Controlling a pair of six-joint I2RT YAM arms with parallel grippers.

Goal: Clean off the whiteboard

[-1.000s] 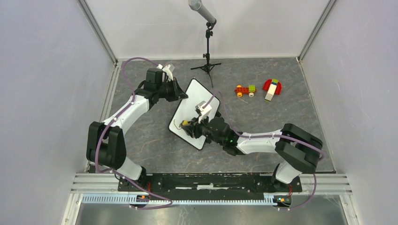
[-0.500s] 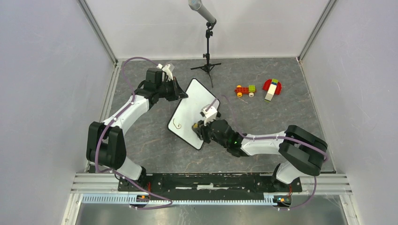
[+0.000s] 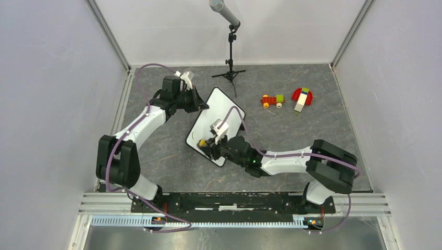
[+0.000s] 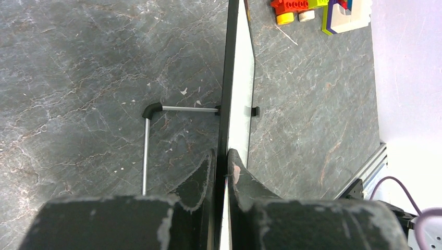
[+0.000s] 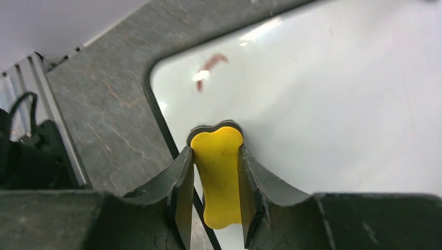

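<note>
Clamped left end effector (image 4: 223, 166) on whiteboard's (image 3: 216, 125) far-left edge, mid-table (image 3: 292, 130); gripped yellow eraser (image 5: 216, 179) in right end effector (image 5: 216, 156) at board's near corner, beside unreadable red stroke (image 5: 211, 63); toy blocks (image 3: 302, 99) well apart, right of board.

flat white black-framed whiteboard (image 3: 223, 110) dead centre, black tripod mic stand (image 3: 230, 58) just behind it, red brick car (image 3: 272, 100) and red block arch (image 3: 302, 97) to its right

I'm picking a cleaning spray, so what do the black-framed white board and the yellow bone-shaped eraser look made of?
White rectangular board with thin black frame: smooth, glossy face, likely melamine or coated steel; it reflects bright glare. Yellow bone-shaped eraser: matte, even colour, probably foam or soft plastic; hard to tell which.
</note>
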